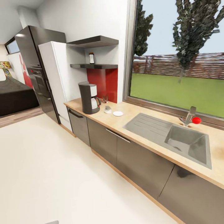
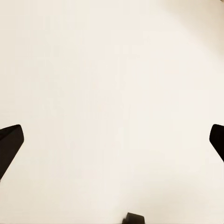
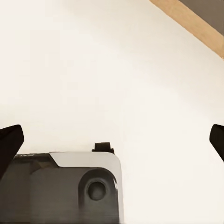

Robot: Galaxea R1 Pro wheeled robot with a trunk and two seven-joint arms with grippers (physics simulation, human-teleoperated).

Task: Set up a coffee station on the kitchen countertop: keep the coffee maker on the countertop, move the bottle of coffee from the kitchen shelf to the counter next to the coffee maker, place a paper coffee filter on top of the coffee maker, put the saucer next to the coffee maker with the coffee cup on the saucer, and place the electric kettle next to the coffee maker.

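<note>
**Approach to the counter, both claws spread and empty**

Head view: the bottle of coffee [image 1: 91, 58] stood on the shelf [image 1: 93, 66] above the coffee maker [image 1: 88, 97], far beyond either claw; closing in squarely looked wise. Left wrist: left gripper [image 2: 112, 142] spread over bare floor [image 2: 112, 70]. Right wrist: right gripper [image 3: 112, 142] likewise spread, holding nothing.

The kitchen countertop [image 1: 137, 124] is running from frame centre left to lower right. The coffee maker [image 1: 88, 97] is standing at its left end, the saucer [image 1: 118, 113] lying just to its right. The bottle of coffee [image 1: 91, 58] is standing on the shelf [image 1: 99, 66] above. The sink [image 1: 186, 141] is being shown at right.
</note>
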